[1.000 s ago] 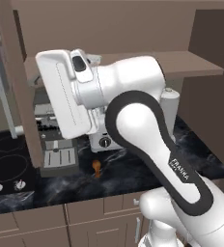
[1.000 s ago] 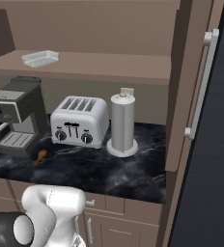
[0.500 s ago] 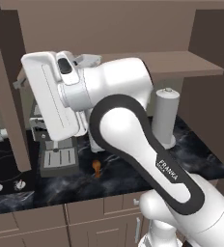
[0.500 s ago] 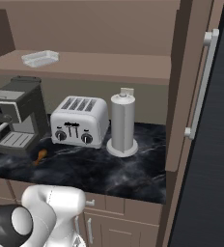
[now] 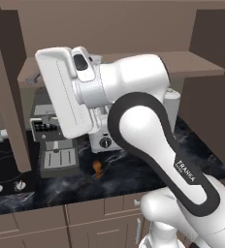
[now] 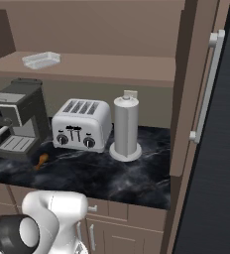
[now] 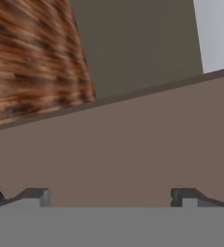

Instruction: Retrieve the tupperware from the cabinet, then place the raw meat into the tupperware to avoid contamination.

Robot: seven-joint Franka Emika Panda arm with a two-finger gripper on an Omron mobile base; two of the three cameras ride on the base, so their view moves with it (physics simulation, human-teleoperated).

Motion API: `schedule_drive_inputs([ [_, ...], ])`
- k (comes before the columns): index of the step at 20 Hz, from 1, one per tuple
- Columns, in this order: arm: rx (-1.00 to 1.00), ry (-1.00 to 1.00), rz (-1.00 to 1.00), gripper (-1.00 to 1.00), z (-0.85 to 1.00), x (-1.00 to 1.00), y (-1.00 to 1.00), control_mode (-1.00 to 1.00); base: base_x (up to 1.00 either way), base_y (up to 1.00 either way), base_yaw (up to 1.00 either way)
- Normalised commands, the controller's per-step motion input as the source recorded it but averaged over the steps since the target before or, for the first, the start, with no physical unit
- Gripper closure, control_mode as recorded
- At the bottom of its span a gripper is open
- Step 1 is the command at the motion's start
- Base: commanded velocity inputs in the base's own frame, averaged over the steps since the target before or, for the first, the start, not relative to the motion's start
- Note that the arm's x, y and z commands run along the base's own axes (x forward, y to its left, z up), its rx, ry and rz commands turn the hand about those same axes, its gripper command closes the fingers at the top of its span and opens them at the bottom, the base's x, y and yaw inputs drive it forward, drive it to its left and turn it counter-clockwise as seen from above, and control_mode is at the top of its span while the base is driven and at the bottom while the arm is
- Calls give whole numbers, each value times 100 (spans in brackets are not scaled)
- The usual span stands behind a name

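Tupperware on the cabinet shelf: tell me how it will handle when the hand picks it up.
The tupperware looks small, shallow and see-through, so it is probably light and fairly stiff. Its low flat shape should keep it from tipping or rolling, but on the smooth shelf it may slide if nudged. Its thin rim probably suits the open hand.

Toaster [image 5: 102,140] and part of the coffee machine [image 5: 49,140] behind the white arm.

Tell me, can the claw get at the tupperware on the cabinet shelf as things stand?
Probably yes. The cabinet door stands open, and the tupperware lies alone on the shelf with nothing in front of it. The claw is open and empty, facing a plain brown surface, so it needs re-aiming first.
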Motion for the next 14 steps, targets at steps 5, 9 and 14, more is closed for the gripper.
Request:
schedule_drive_inputs([
  [5,0,-1,0,-100,8,0,-36,-100,0,0,0],
  [9,0,0,0,-100,3,0,-37,-100,0,0,0],
  [14,0,0,-1,-100,2,0,-38,-100,0,0,0],
])
